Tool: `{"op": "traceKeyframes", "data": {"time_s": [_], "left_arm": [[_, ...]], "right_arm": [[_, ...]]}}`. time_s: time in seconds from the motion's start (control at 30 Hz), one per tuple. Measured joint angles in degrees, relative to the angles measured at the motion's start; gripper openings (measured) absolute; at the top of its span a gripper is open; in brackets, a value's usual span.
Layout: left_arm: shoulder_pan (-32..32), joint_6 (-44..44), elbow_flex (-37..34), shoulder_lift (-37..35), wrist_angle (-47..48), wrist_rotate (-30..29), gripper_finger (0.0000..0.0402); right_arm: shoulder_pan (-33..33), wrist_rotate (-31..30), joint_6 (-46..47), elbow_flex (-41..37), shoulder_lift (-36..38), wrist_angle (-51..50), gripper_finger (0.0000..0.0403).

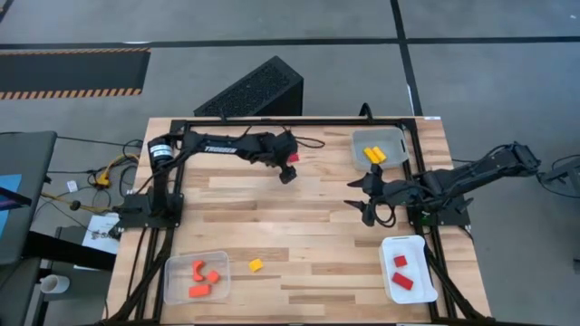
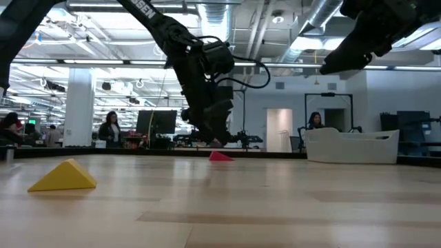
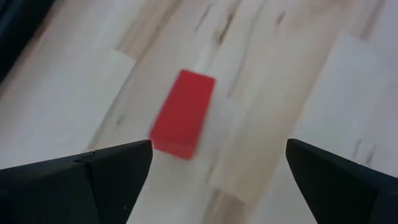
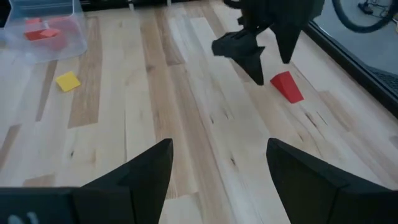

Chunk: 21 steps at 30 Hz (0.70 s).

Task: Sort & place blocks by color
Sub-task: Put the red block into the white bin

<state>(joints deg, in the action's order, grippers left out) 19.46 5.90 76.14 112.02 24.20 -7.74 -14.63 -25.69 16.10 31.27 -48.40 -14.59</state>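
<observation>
The left gripper (image 1: pixel 288 172) hangs over the far middle of the table, at about 12 o'clock from the table's centre, with its jaws spread wide and nothing between them. In the left wrist view its two dark fingers (image 3: pixel 87 180) frame a red block (image 3: pixel 182 112) that lies flat on the wood, apart from both fingertips. From above, that red block (image 1: pixel 293 158) sits just beside the gripper on its far side; the right wrist view shows it as a red wedge-like piece (image 4: pixel 287 86) resting on the boards next to the left arm's fingers.

The right gripper (image 1: pixel 370 206) waits at about 3 o'clock from the table's centre, jaws wide, holding nothing.

A loose yellow block (image 1: pixel 256 265) lies on the wood at about 7 o'clock, just beside a clear tray (image 1: pixel 174 268) that holds three orange blocks (image 1: pixel 199 291). The far-right clear tray (image 1: pixel 391 139), at about 1 o'clock, holds two yellow blocks (image 1: pixel 373 155). The white tray (image 1: pixel 418 288) at about 4 o'clock holds two red blocks (image 1: pixel 402 282).

In the low view, people (image 2: pixel 110 130) show in the room beyond the table.
</observation>
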Motion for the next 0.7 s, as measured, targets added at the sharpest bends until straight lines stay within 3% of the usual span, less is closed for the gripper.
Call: {"op": "traceKeyframes", "data": {"time_s": [0.17,0.4,0.7], "left_arm": [[3.0,-2.4,2.0,-0.1,1.5,1.8,0.0367],[7.9,-4.8,3.0,0.6,4.0,8.7,0.0368],[7.9,-12.1,3.1,3.3,5.6,10.1,0.0368]], "right_arm": [[0.0,0.0,0.0,0.0,0.0,0.0,0.0281],[0.0,0.0,0.0,0.0,0.0,0.2,0.0281],[1.0,0.0,-1.5,0.0,0.0,2.0,0.0281]]}}
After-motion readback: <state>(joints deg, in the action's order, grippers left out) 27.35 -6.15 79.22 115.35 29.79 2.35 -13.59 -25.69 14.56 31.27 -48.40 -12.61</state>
